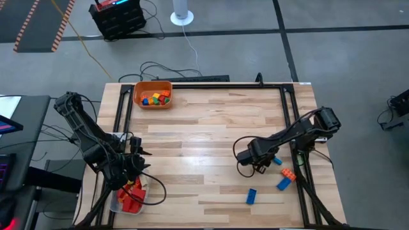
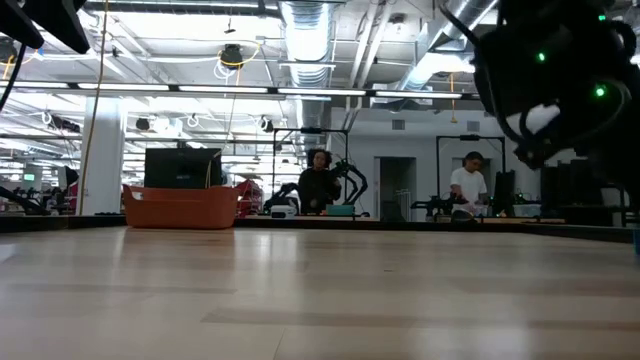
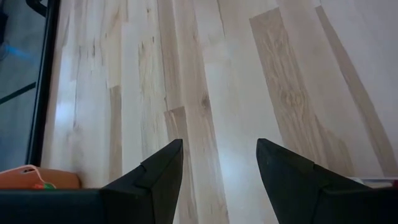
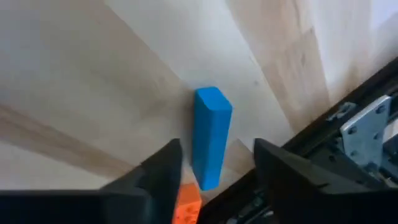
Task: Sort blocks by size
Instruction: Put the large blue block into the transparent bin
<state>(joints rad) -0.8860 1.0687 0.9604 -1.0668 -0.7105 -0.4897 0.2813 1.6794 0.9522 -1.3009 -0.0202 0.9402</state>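
My right gripper (image 1: 262, 167) (image 4: 214, 186) is open, low over the table's right side. In the right wrist view a long blue block (image 4: 211, 137) lies on the wood between and just beyond its fingers, untouched, with an orange block (image 4: 186, 208) beside it. The high view shows blue blocks (image 1: 277, 161) (image 1: 283, 184) (image 1: 251, 196) and an orange one (image 1: 287, 174) loose on the table there. My left gripper (image 1: 137, 156) (image 3: 217, 180) is open and empty over bare wood, beside a clear tub (image 1: 130, 195) of red blocks.
An orange bin (image 1: 153, 94) (image 2: 180, 205) with several coloured blocks stands at the far left of the table. A black frame rail (image 1: 297, 128) (image 4: 348, 143) runs along the right edge, close to the loose blocks. People stand in the room beyond the table.
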